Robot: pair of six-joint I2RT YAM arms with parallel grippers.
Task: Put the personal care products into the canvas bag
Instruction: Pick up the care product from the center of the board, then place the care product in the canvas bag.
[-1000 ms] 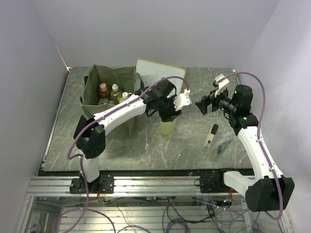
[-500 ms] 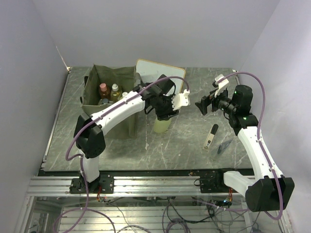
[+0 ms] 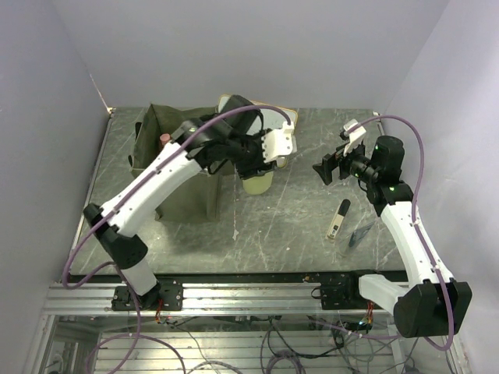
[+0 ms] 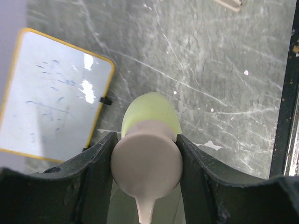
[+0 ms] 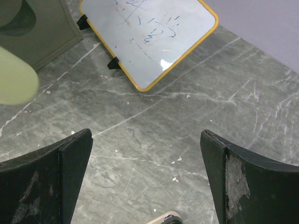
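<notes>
My left gripper [image 3: 251, 166] is shut on the white pump of the yellow-green bottle [image 3: 256, 181] and holds it off the table, just right of the olive-green canvas bag [image 3: 148, 144]. In the left wrist view the pump head sits between the jaws of the left gripper [image 4: 146, 154], with the yellow-green bottle [image 4: 152, 109] hanging below. A pink-capped bottle [image 3: 164, 139] shows inside the bag; the arm hides the rest. My right gripper [image 3: 327, 167] is open and empty above the right of the table, its open jaws [image 5: 147, 154] over bare stone.
A yellow-framed whiteboard [image 3: 273, 117] lies behind the bag, also in both wrist views [image 4: 51, 93] [image 5: 149, 32]. A small black-and-tan stick [image 3: 338, 219] and a dark flat item [image 3: 362, 233] lie on the table at the right.
My left arm has lifted the yellow-green bottle off the table and carried it up and left toward the bag. The right arm has not moved.
</notes>
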